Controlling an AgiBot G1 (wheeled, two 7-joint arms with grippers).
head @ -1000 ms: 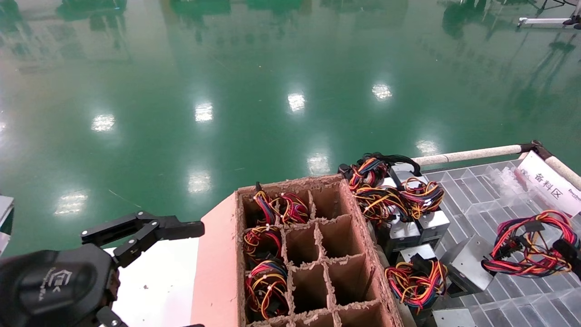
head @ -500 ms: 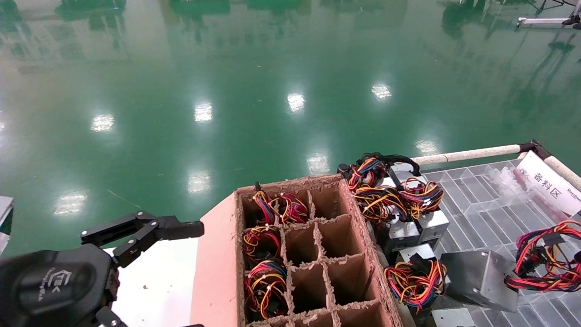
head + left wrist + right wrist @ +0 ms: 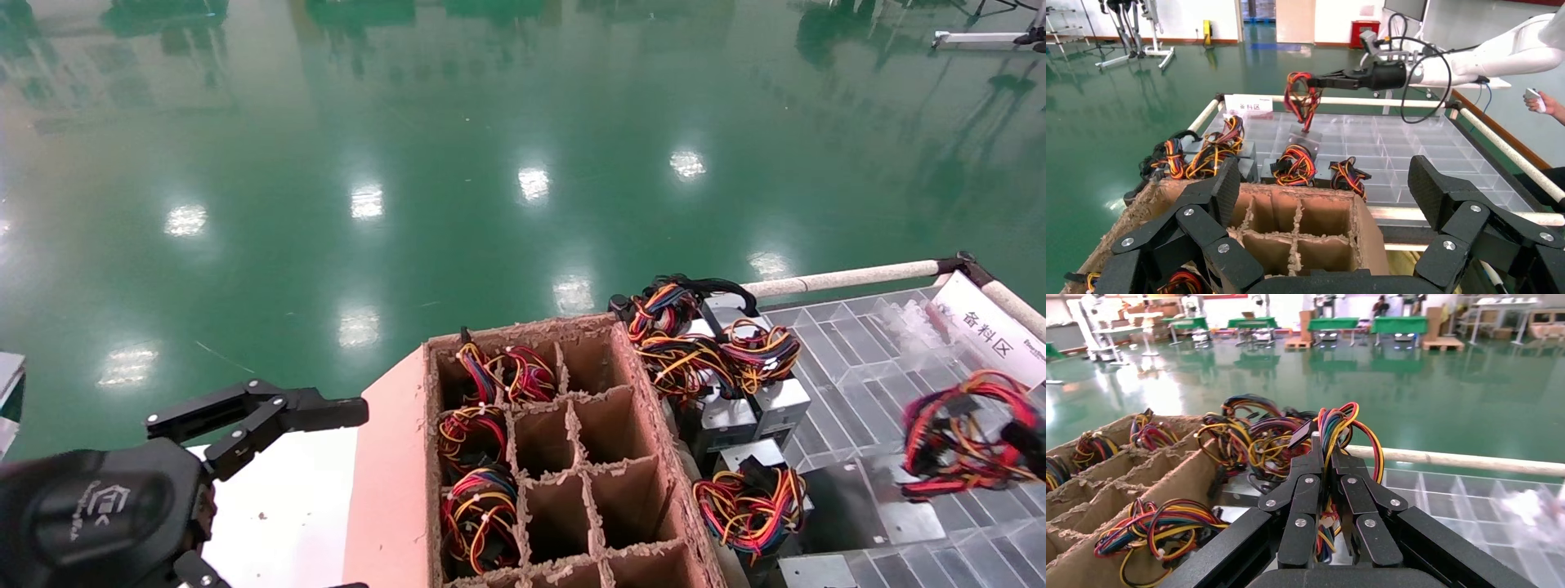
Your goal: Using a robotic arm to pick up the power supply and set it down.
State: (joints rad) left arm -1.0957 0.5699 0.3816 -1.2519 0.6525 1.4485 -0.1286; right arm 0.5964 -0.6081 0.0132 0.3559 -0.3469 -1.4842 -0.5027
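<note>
**A:** What sits at the far left?

**B:** The left gripper point(image 3: 270, 412), parked low beside the white surface point(image 3: 278, 506). Its jaws are spread wide and hold nothing; the left wrist view shows both fingers point(image 3: 1199, 214) well apart above the cardboard.

**A:** And next to it?

**B:** The cardboard divider box point(image 3: 645, 408), open at the top. Three cells along its left column hold wire bundles point(image 3: 478, 514); so does the top middle cell, and the other middle and right cells that show are bare.

**A:** Past the box?

**B:** A clear gridded tray point(image 3: 850, 359) with a padded rail point(image 3: 850, 278) along its far edge. Several spare units point(image 3: 735, 416) with coloured looms are crowded against the box's right wall.

**A:** Where is the power supply?

**B:** At the far right, in the air over the tray. The power supply point(image 3: 1304, 136) hangs by its wire loom point(image 3: 956, 433), the metal body dangling beneath and apart from the tray floor. A white label point(image 3: 989, 327) stands behind it on the rail corner.

**A:** What holds it?

**B:** The right gripper point(image 3: 1329, 454), on the robotic arm point(image 3: 1499, 55). Its fingers are pinched together on the loom, with red, yellow and black wires looping up between the tips.
</note>
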